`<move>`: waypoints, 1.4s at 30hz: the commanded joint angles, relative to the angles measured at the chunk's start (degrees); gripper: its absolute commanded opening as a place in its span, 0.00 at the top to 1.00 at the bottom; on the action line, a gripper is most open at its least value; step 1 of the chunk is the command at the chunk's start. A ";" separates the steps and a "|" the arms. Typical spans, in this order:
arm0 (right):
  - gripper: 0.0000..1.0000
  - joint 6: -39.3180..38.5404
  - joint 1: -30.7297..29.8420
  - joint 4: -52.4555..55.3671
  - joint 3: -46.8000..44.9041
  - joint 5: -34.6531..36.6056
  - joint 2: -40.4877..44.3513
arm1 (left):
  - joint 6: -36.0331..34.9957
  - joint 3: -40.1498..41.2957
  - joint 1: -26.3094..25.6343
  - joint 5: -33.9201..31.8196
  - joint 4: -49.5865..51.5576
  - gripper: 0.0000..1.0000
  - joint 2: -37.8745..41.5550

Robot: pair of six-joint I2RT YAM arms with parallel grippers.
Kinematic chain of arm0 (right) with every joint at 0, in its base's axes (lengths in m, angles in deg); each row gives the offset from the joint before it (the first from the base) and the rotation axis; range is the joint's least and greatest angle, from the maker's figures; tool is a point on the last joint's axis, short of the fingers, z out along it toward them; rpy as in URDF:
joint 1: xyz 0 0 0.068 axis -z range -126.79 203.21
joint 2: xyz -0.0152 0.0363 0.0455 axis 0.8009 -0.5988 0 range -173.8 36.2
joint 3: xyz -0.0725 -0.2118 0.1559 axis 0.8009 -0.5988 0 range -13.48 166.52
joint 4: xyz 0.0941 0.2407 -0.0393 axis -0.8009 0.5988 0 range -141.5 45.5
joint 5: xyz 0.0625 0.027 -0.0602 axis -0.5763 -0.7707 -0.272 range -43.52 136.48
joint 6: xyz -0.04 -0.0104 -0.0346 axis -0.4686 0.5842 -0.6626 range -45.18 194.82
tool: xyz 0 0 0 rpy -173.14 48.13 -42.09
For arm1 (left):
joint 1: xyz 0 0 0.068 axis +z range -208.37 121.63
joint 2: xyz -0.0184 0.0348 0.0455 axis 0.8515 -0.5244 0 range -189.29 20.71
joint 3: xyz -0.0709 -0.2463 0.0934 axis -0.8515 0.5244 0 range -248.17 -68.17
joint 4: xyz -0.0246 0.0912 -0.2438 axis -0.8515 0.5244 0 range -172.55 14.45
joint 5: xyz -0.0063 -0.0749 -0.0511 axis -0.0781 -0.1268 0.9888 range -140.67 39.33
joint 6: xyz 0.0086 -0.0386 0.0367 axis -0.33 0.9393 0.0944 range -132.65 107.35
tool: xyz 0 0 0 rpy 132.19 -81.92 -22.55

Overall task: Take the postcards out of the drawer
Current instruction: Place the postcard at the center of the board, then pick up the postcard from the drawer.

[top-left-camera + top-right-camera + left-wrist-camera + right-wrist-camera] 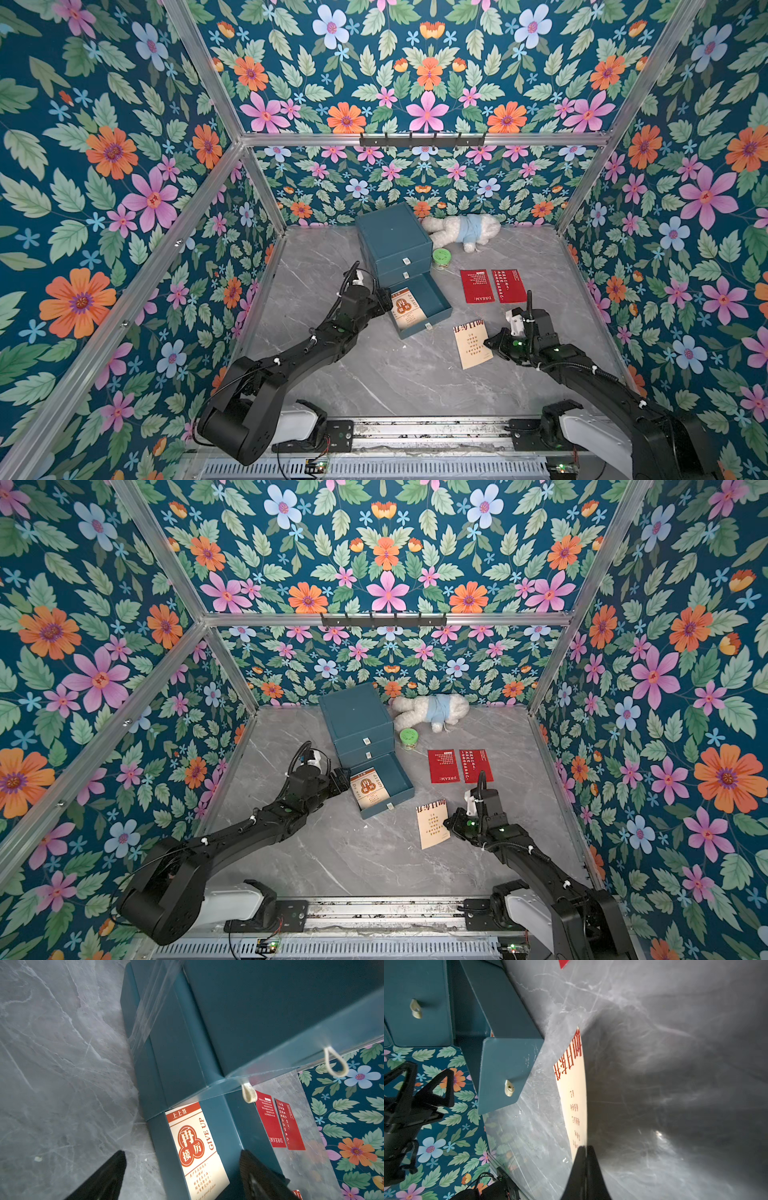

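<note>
The bottom drawer (437, 302) of a small blue chest (392, 237) stands pulled out on the grey marbled bench (374, 374), and one cream postcard (407, 311) with red-orange print lies in it against the drawer's left side, one end reaching back under the chest. The left gripper (385, 300) hangs at that same side of the drawer, its jaws spread wide and holding nothing; in the left wrist view one finger stands over the bench outside the drawer wall and the other over the drawer's inside, with the card (193, 1147) between them. To the right of the drawer, the right gripper (584, 1149) has its jaws pressed together on the edge of a second cream postcard (471, 345), just in front of the drawer's front corner; whether its far edge touches the bench I cannot tell. Beyond it a red postcard (477, 286) and another red postcard (509, 286) lie flat side by side on the bench. A green-lidded jar (441, 258) sits beside the chest, a white plush toy (461, 230) behind it
</note>
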 commanded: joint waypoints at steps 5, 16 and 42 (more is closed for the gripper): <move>0.92 -0.15 0.14 1.59 -0.87 4.65 -1.50 | -0.42 -0.09 0.07 -0.84 -0.86 0.11 -0.30; 0.57 -3.30 0.13 10.84 4.40 12.70 1.16 | -0.90 0.70 0.07 -1.34 -0.88 0.11 0.29; 0.55 -10.20 -14.93 -2.52 42.44 2.66 -33.42 | 1.62 7.63 0.07 2.29 -9.42 0.11 -1.34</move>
